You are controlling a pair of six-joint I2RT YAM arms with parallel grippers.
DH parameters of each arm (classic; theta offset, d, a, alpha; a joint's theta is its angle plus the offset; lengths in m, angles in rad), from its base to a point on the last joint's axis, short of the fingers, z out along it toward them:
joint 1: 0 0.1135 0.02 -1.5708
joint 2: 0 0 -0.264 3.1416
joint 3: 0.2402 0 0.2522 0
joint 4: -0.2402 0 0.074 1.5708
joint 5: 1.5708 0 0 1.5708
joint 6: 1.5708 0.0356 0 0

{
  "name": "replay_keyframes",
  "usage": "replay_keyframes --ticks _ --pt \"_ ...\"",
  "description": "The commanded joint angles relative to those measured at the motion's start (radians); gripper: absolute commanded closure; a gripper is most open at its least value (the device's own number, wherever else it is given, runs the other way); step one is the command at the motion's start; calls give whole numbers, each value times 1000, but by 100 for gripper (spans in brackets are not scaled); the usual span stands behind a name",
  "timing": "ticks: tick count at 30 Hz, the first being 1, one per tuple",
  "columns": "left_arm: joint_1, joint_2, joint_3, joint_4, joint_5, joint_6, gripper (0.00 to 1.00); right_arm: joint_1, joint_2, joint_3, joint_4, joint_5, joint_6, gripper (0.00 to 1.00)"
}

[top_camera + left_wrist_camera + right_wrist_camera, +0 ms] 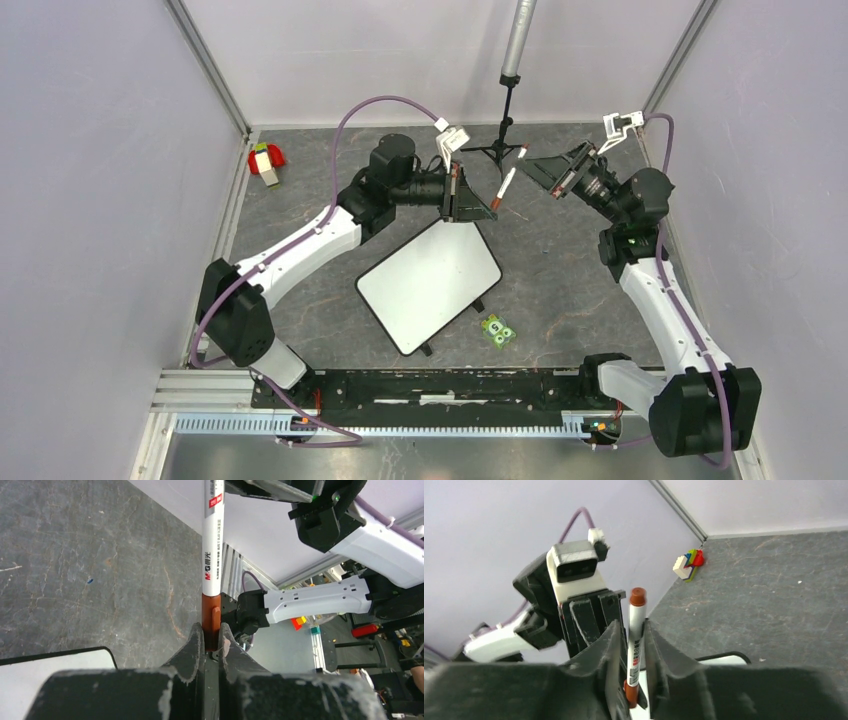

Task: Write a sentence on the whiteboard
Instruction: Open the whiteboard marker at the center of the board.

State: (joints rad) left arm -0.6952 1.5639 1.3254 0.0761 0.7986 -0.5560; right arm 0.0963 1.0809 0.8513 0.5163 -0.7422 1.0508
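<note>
The left gripper is clamping its jaws on the brown cap of the marker. The right gripper is flanking the barrel between its jaws; whether they are squeezing it cannot be told

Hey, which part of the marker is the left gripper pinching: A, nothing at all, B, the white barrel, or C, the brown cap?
C: the left gripper is shut on the brown cap of the marker, with the white barrel sticking out beyond.
</note>
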Motion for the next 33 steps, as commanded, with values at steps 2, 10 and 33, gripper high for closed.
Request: replay_keyframes --ticks 2,10,33 --pt "33 -36 80 -257 23 293 98 9 -17 49 -44 -240 -205 55" --pt "30 -108 141 -770 -145 855 98 10 21 217 -766 -412 -865 28" --pt "-316 -100 161 -881 -901 1250 98 145 59 118 -934 -279 -787 46"
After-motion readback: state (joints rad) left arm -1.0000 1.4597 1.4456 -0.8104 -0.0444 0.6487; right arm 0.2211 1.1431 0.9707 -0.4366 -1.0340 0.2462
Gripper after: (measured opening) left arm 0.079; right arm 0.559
